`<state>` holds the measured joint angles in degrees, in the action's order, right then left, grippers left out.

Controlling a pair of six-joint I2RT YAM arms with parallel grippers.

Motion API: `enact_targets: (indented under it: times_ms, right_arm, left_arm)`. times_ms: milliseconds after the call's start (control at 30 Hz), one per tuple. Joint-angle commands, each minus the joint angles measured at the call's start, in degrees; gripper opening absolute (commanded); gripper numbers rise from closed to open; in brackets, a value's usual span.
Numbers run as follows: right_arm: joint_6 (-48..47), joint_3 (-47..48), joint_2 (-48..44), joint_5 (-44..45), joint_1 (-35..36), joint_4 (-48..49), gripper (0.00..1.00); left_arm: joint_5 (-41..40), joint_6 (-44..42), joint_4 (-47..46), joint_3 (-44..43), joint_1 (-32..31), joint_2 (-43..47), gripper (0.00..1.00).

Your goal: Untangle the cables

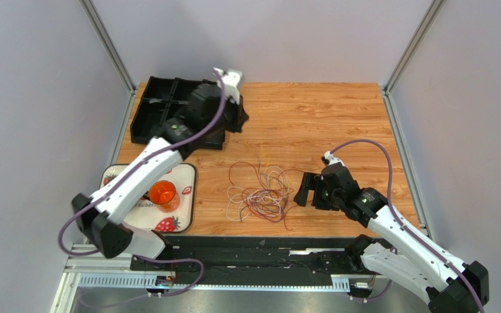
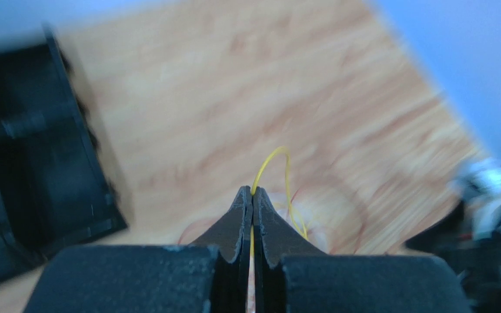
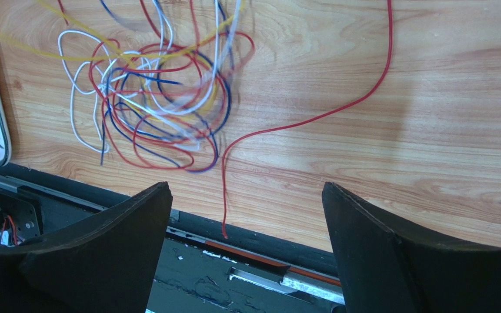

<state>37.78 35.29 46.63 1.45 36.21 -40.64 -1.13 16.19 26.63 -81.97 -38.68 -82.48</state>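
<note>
The cables (image 1: 259,193) lie in a loose tangle of white, red, blue, lilac and yellow loops on the wooden table, near its front edge. My left gripper (image 2: 252,193) is shut on a yellow cable (image 2: 278,156), which arcs out from its tips and runs down toward the tangle. In the top view that gripper (image 1: 237,114) hangs at the back left, by the black tray. My right gripper (image 3: 244,189) is open just right of the tangle (image 3: 161,91), nothing between its fingers. A single red cable (image 3: 312,117) curves away from the pile, its end over the table's front edge.
A black compartment tray (image 1: 158,111) stands at the back left corner. At the front left, a strawberry-print tray (image 1: 184,175) carries an orange cup (image 1: 163,194). A black rail (image 1: 266,251) runs along the table's front edge.
</note>
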Motion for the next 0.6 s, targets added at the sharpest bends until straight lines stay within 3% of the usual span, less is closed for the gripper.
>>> enact_targets:
  times_ms: [0,167,367,567]
  right_arm:
    - [0.63,0.75,0.04,-2.4,0.18,3.9,0.89]
    - [0.89,0.75,-0.05,-2.86,0.09,4.69,0.87]
    - [0.98,0.83,-0.84,-2.86,0.18,5.57,0.87]
    - [0.1,1.97,-2.33,-2.95,0.09,6.37,0.86]
  left_arm:
    - [3.32,-1.77,2.54,-12.84,-0.52,7.24,0.0]
    - [6.83,-2.74,0.71,-23.21,-1.84,10.14,0.0]
    - [12.89,-2.21,-10.52,-25.07,-2.19,13.04,0.0]
    - [21.48,-2.65,-17.64,-32.81,-2.28,9.27,0.0]
